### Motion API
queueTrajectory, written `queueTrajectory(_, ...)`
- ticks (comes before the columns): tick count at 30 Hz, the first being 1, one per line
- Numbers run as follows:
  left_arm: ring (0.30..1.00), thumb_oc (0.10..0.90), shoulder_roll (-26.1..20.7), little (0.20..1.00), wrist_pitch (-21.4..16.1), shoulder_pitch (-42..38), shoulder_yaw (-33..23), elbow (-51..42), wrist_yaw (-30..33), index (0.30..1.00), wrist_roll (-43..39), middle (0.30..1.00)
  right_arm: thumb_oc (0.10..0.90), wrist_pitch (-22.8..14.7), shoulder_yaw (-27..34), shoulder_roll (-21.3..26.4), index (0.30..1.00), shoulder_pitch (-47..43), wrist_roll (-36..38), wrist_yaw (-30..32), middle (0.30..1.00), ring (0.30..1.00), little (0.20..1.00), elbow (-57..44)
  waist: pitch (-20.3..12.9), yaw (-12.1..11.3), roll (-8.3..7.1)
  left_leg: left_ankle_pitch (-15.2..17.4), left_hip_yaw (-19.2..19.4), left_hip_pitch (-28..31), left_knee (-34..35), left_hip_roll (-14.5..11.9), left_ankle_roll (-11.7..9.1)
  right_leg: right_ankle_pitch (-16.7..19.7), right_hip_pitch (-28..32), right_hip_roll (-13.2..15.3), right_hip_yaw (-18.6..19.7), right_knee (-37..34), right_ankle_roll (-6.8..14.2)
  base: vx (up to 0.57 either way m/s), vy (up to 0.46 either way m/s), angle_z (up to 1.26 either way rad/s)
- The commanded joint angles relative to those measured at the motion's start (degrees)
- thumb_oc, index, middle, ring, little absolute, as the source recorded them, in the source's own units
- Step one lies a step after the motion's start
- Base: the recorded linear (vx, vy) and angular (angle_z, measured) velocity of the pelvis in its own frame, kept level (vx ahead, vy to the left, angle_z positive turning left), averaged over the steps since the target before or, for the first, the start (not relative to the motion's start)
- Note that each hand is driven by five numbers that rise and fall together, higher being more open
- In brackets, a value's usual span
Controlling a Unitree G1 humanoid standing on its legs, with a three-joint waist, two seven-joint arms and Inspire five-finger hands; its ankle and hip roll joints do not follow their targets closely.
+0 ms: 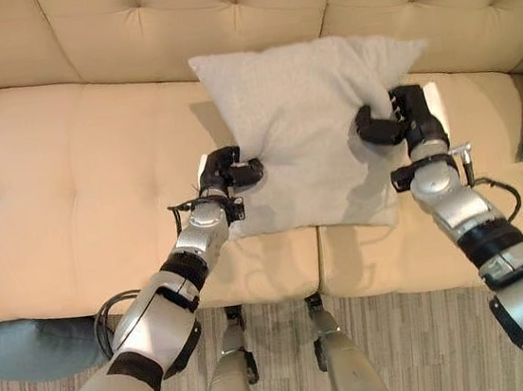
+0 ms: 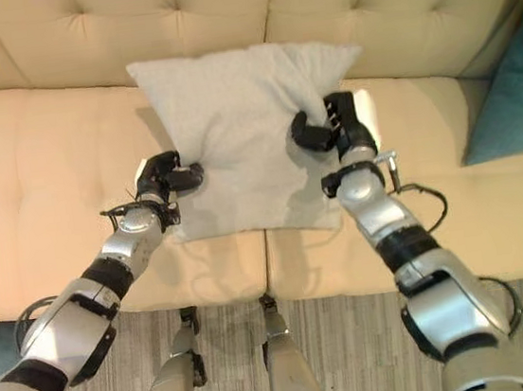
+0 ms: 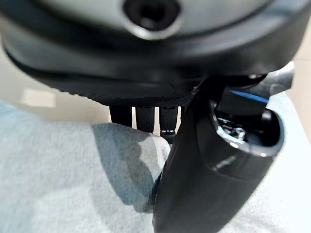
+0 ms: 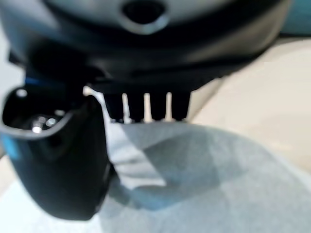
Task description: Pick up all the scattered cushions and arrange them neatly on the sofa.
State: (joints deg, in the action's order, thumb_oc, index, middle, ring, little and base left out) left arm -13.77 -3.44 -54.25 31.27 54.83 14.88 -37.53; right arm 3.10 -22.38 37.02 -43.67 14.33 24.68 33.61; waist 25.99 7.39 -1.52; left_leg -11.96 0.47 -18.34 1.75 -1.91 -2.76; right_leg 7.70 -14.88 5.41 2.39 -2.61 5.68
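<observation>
Gripping grey cushion (image 1: 305,123): left robot hand (image 1: 228,173), right robot hand (image 1: 395,120), over sofa (image 1: 58,173).

Pale grey cushion (image 1: 306,128) in plain, finely speckled fabric, cream-beige sofa (image 1: 67,162) with button tufting, teal cushion (image 2: 511,93) at the right end, another blue-teal cushion (image 1: 18,347) low at the left, grey-brown striped carpet (image 1: 423,347), dark black hands on silver-grey arms

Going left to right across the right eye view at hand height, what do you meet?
Left robot hand gripping the grey cushion's edge → grey cushion → right robot hand gripping its other edge → bare beige sofa seat → teal cushion.
</observation>
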Motion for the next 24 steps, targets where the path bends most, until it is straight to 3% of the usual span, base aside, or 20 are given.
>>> queueTrajectory(1, 0.300, 0.400, 11.08, 0.300, -2.85, -4.75, 1.28, -5.92, -1.68, 0.300, 3.90, 0.300, 0.400, -4.53, 3.33, -0.52, 0.300, 0.13, -0.86, 0.93, 0.300, 0.300, 0.300, -11.00, -1.00, 1.39, 1.83, 17.26, 1.69, -4.03, -16.03, 0.36, 1.08, -18.74, 1.10, -0.57, -1.18, 16.40, -3.96, 0.08, -0.115, 0.43)
queueTrajectory(3, 0.300, 0.400, 11.97, 0.300, -3.18, -3.38, 1.19, -6.77, -0.81, 0.300, 4.16, 0.300, 0.400, -4.22, 3.41, -1.01, 0.300, 1.43, -2.05, 1.30, 0.300, 0.300, 0.300, -11.28, -2.68, -0.43, 3.77, 16.21, 2.54, -6.62, -11.98, 5.33, 1.32, -18.56, 3.40, -1.55, -1.90, 14.87, -3.24, 0.15, 0.000, 0.49)
queueTrajectory(4, 0.300, 0.400, 11.85, 0.300, -3.25, -2.99, 1.17, -7.37, -0.69, 0.300, 3.99, 0.300, 0.400, -3.74, 3.45, -0.81, 0.300, 1.50, -2.73, 1.25, 0.300, 0.300, 0.300, -10.72, -3.33, -1.20, 4.12, 15.82, 2.66, -8.18, -10.98, 6.41, 0.96, -18.60, 4.42, -1.98, -1.92, 14.24, -3.24, 0.15, 0.037, 0.22)
queueTrajectory(6, 0.300, 0.400, 13.47, 0.300, -3.12, -1.66, 1.06, -7.35, -0.08, 0.300, 3.36, 0.300, 0.400, -3.37, 3.76, -2.09, 0.300, 2.62, -4.30, 0.72, 0.300, 0.300, 0.300, -12.07, -5.46, -2.29, 5.89, 14.47, 0.14, -4.70, -6.56, 6.61, 2.36, -19.10, 4.27, -3.87, -0.77, 18.01, -2.56, 0.19, 0.118, -0.49)
queueTrajectory(7, 0.300, 0.400, 14.27, 0.300, -3.08, -0.42, 1.44, -7.49, -0.03, 0.300, 2.87, 0.300, 0.400, -3.37, 3.77, -3.31, 0.300, 3.07, -4.36, 0.79, 0.300, 0.300, 0.300, -11.66, -5.97, -2.57, 6.29, 14.17, -1.26, -3.87, -6.79, 7.17, 3.25, -18.58, 4.29, -3.21, -1.68, 21.84, -1.42, 0.19, 0.176, -0.84)
queueTrajectory(9, 0.300, 0.400, 14.08, 0.300, -2.61, 0.28, 1.28, -7.26, 0.13, 0.300, 3.72, 0.300, 0.400, -2.92, 4.18, -4.62, 0.300, 4.72, -4.61, 0.04, 0.300, 0.300, 0.300, -13.31, -5.78, -0.90, 6.45, 14.70, -0.11, -0.14, -6.52, 5.41, 5.37, -13.07, 0.05, -1.15, -2.23, 35.96, 1.95, 0.12, 0.107, -0.52)
queueTrajectory(11, 0.300, 0.400, 13.76, 0.300, -2.25, 0.44, 0.79, -6.48, 0.04, 0.300, 4.62, 0.300, 0.400, -3.00, 4.24, -5.39, 0.300, 4.30, -5.50, 0.22, 0.300, 0.300, 0.300, -13.39, -5.29, 0.62, 7.08, 15.74, -0.40, 2.22, -7.22, 4.68, 6.26, -13.07, -2.29, 0.83, -0.51, 41.06, 1.67, 0.09, 0.044, -0.02)
queueTrajectory(13, 0.300, 0.400, 14.02, 0.300, -2.30, 0.89, -0.71, -4.81, 0.45, 0.300, 5.77, 0.300, 0.400, -2.93, 4.44, -6.38, 0.300, 4.69, -5.98, 0.17, 0.300, 0.300, 0.300, -13.36, -5.02, 0.55, 7.29, 16.91, -0.41, 3.27, -7.67, 3.64, 5.87, -13.02, -2.98, 5.72, -1.30, 37.25, 0.49, 0.05, -0.046, 0.04)
queueTrajectory(15, 0.300, 0.400, 13.71, 0.300, -2.24, 2.65, -2.32, -4.34, 0.48, 0.300, 6.92, 0.300, 0.400, -2.35, 4.13, -6.89, 0.300, 5.58, -7.30, -1.32, 0.300, 0.300, 0.300, -13.50, -5.72, -0.39, 7.55, 17.43, -0.24, 4.03, -6.59, 2.14, 4.89, -11.84, -2.76, 11.13, -4.78, 25.91, -0.09, 0.05, -0.163, -0.19)
queueTrajectory(16, 0.300, 0.400, 13.66, 0.300, -2.23, 4.06, -2.18, -4.82, 0.04, 0.300, 7.33, 0.300, 0.400, -2.11, 4.29, -6.50, 0.300, 6.45, -7.83, -1.87, 0.300, 0.300, 0.300, -13.72, -6.02, -0.34, 7.27, 17.50, -0.29, 4.09, -6.33, 1.89, 4.51, -10.50, -2.22, 12.09, -5.32, 21.50, 0.06, 0.06, -0.248, -0.43)
queueTrajectory(18, 0.300, 0.400, 13.48, 0.300, -2.82, 4.93, -1.32, -5.67, -0.65, 0.300, 8.09, 0.300, 0.400, -2.46, 3.91, -5.63, 0.300, 6.60, -8.78, -1.87, 0.300, 0.300, 0.300, -14.32, -5.96, 0.95, 6.42, 17.56, -1.94, 5.07, -5.41, 2.35, 3.90, -7.13, -4.23, 10.11, 0.68, 16.14, 1.51, 0.07, -0.252, -0.16)
queueTrajectory(19, 0.300, 0.400, 12.99, 0.300, -3.47, 5.69, -1.22, -6.29, -1.08, 0.300, 7.33, 0.300, 0.400, -2.10, 4.43, -5.06, 0.300, 7.45, -9.38, -2.24, 0.300, 0.300, 0.300, -14.71, -6.64, 0.78, 5.58, 17.91, -2.22, 4.48, -6.11, 3.05, 3.39, -7.49, -1.83, 9.77, 2.00, 10.61, 2.25, 0.05, -0.211, 0.26)
queueTrajectory(21, 0.300, 0.400, 13.22, 0.300, -3.59, 4.61, -2.01, -6.01, 0.42, 0.300, 7.89, 0.300, 0.400, -2.27, 3.82, -5.69, 0.300, 6.15, -9.88, -1.95, 0.300, 0.300, 0.300, -15.13, -7.05, -0.05, 4.06, 18.40, -2.15, 2.87, -8.35, 3.28, 2.44, -6.01, -0.07, 10.69, -0.35, 7.80, 2.96, -0.02, -0.266, 0.23)
queueTrajectory(24, 0.300, 0.400, 12.25, 0.300, -4.92, 2.56, -3.20, -7.85, 2.77, 0.300, 6.67, 0.300, 0.400, -2.65, 3.20, -4.54, 0.300, 4.53, -10.56, -1.26, 0.300, 0.300, 0.300, -16.10, -7.38, -0.64, 3.74, 17.34, -4.00, 1.47, -7.78, 1.70, 1.35, -6.23, 0.57, 8.59, -2.20, 6.52, 1.88, -0.04, -0.264, 0.13)
